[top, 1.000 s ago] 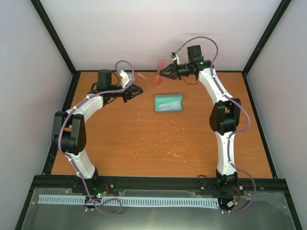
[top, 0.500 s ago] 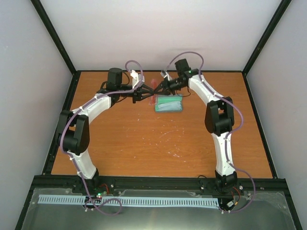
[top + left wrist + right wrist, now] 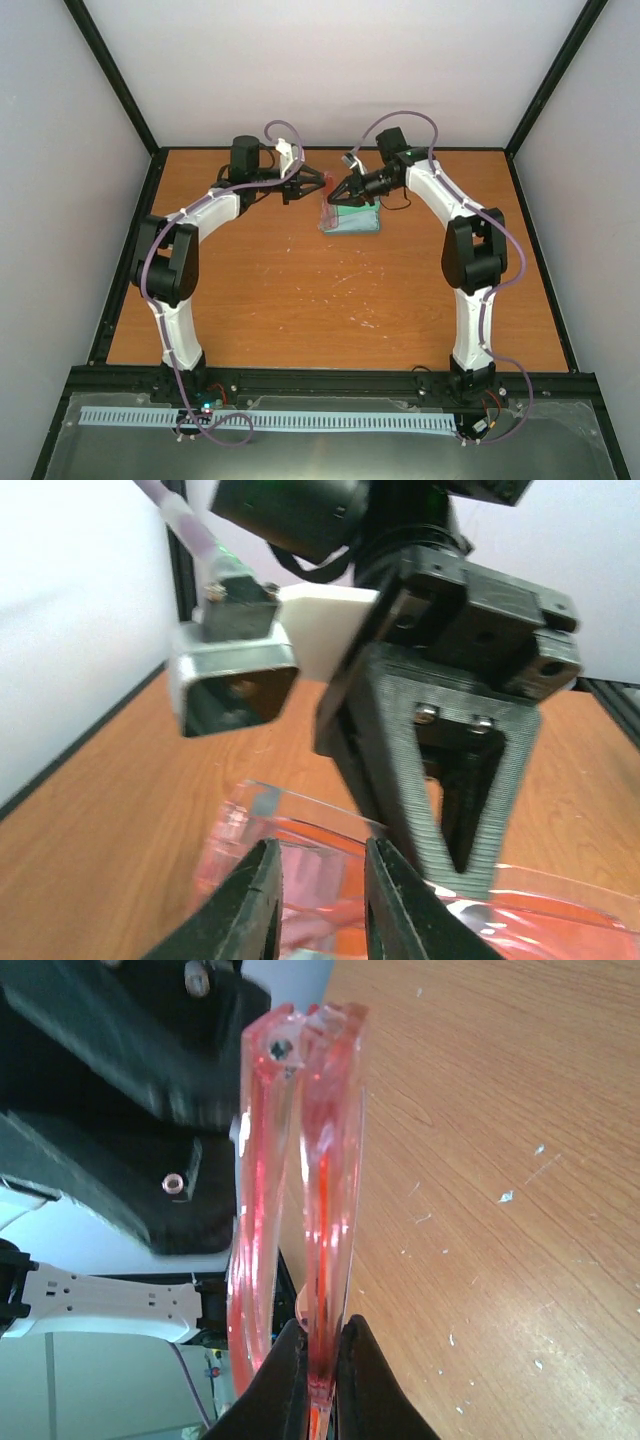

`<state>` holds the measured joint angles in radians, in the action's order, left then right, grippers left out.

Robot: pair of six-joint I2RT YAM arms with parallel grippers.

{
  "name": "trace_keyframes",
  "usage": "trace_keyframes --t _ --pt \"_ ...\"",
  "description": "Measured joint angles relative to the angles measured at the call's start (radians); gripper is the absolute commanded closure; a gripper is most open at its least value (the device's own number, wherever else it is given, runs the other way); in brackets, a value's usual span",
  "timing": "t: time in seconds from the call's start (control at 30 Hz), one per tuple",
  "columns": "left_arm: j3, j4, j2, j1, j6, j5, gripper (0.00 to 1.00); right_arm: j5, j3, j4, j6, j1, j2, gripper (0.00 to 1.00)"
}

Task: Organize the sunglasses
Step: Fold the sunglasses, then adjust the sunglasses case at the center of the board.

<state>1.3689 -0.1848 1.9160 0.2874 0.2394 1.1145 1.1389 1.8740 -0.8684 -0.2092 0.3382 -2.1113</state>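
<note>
The right gripper (image 3: pixel 318 1368) is clenched on the sunglasses (image 3: pixel 300 1160), its two black fingertips pinching the frame near its middle. The glasses run crosswise between the two grippers, long axis from the far side to the near side. Seen edge-on from the right wrist, they are two narrow slabs of clear, glossy red-pink plastic lying close together, widening slightly toward the far end, where a small hinge screw shows.

The left gripper's fingers (image 3: pixel 255 910) stand a narrow gap apart with pink plastic showing between and beyond them. Whether they pinch the glasses or only flank them I cannot tell. Just past them the right gripper's black, ribbed triangular finger fills the left wrist view.

From above, both grippers meet nose to nose over the far left corner of the case (image 3: pixel 358 222), and the sunglasses are off the table (image 3: pixel 300 290), between them, only a faint red smudge at that distance. The case is a grey-blue oblong with rounded corners, lying flat with its length running left to right. Around the case the table is orange-brown wood grain, flecked with white scuffs on the near side of it.
</note>
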Motion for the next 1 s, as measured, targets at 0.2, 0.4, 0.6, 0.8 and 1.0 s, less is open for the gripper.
trace_keyframes --t 0.2,0.4,0.6,0.8,1.0 --pt "0.074 -0.014 0.058 -0.014 -0.066 -0.034 0.48 -0.024 -0.121 0.063 -0.043 -0.014 0.054 0.97" --pt "0.282 0.059 0.183 -0.071 -0.097 -0.053 0.76 -0.097 -0.35 0.261 -0.219 -0.071 0.165 0.97" --pt "0.67 0.33 0.432 -0.102 0.051 -0.111 0.78 -0.237 -0.52 0.472 -0.415 -0.102 0.304 0.97" --pt "0.72 0.549 0.563 -0.083 0.183 -0.217 0.75 -0.396 -0.703 0.642 -0.605 -0.119 0.379 0.97" --pt "0.687 0.652 0.57 -0.043 0.262 -0.288 0.73 -0.523 -0.755 0.676 -0.694 -0.131 0.381 0.97"
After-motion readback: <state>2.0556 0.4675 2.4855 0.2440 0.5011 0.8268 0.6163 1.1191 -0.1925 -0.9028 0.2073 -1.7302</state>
